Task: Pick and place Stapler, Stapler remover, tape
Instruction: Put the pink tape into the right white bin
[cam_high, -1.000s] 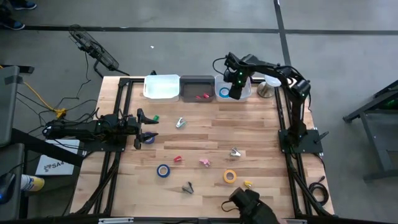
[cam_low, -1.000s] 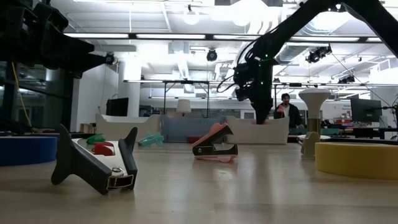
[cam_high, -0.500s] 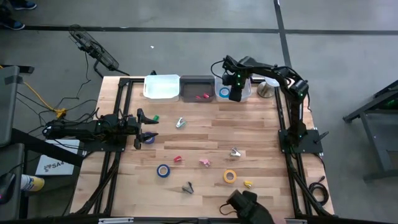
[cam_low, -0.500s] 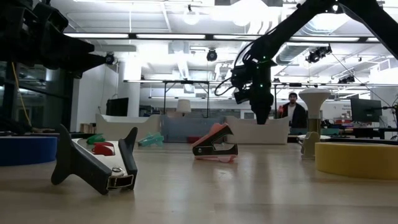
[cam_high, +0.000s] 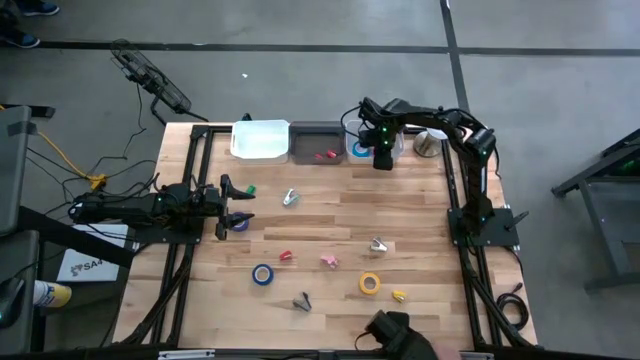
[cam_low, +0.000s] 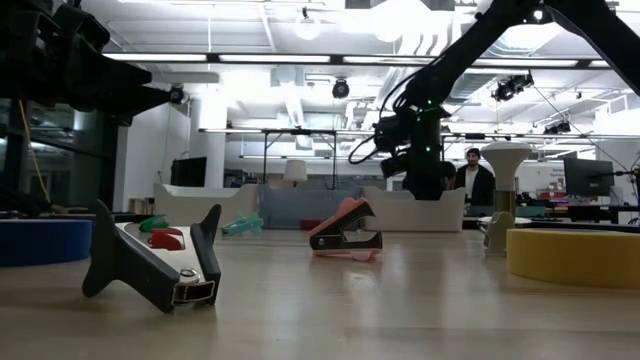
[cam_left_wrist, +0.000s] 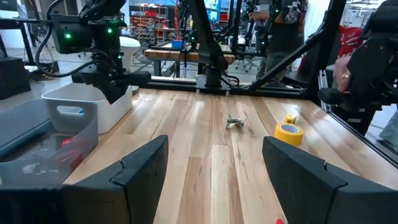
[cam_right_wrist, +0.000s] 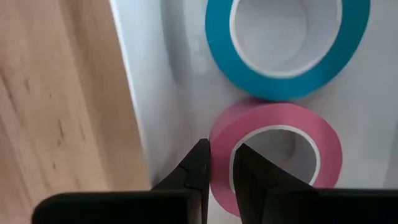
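The right gripper (cam_right_wrist: 219, 163) is pinching the edge of the pink tape (cam_right_wrist: 277, 155), which is sitting in the white bin (cam_high: 362, 152) next to the blue tape (cam_right_wrist: 286, 46). It should open up & lift straight out w/o bumping the bin wall. The left gripper (cam_left_wrist: 214, 163) is waiting w/ fingers apart; the yellow tape (cam_high: 370, 284) is lying well apart on the table (cam_high: 330, 215).

Two black jointed arms are showing against the pale wooden surface (cam_high: 330, 215), each rising from a black frame base. The right arm (cam_high: 455, 130), at three o'clock, is carrying looped black cables and glowing green lights near its right tool (cam_high: 381, 160). The left arm (cam_high: 130, 208), at nine o'clock, is ending in the left tool (cam_left_wrist: 211, 171), whose fingers (cam_left_wrist: 140, 171) are looking broad, angular and matte black.
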